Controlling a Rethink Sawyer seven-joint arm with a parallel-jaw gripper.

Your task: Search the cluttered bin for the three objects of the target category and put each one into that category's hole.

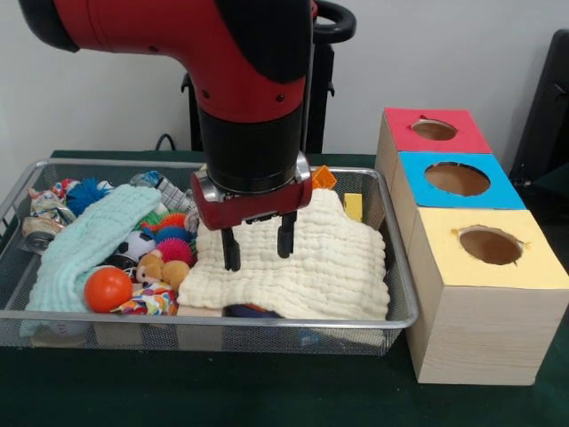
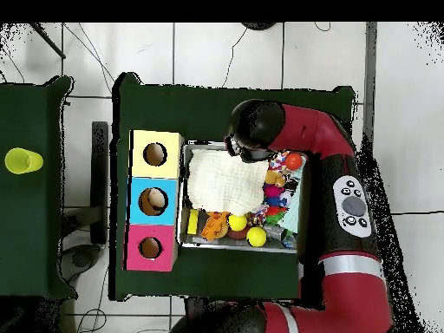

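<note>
Scanning from the nine o'clock side of the front view, the cluttered bin (image 1: 402, 267) holds a pale green cloth (image 1: 84, 245) along its left wall, with an orange ball (image 1: 108, 288) at the cloth's six o'clock end. Just at three o'clock of that ball sits a small tan bear (image 1: 160, 270), the only plush animal I can pick out here; spiky rubber balls (image 1: 173, 238) crowd at its twelve o'clock. The duck and tiger do not show clearly, and may lie under the cloths.

Further right, the gripper (image 1: 258, 247) hangs over the cream cloth (image 1: 311, 258) that covers the bin's middle and right. Its two black fingers (image 1: 230, 250) stand moderately apart and hold nothing, their tips at or just above the cloth's left edge.

At three o'clock of the bin stand three boxes: yellow nearest, blue next, and the red box with the hole (image 1: 434, 130) farthest. The overhead view shows nothing plush inside the red hole, so by my judgement none of the three is delivered and the search is at an early stage.

No brand, label or writing can be read.
</note>
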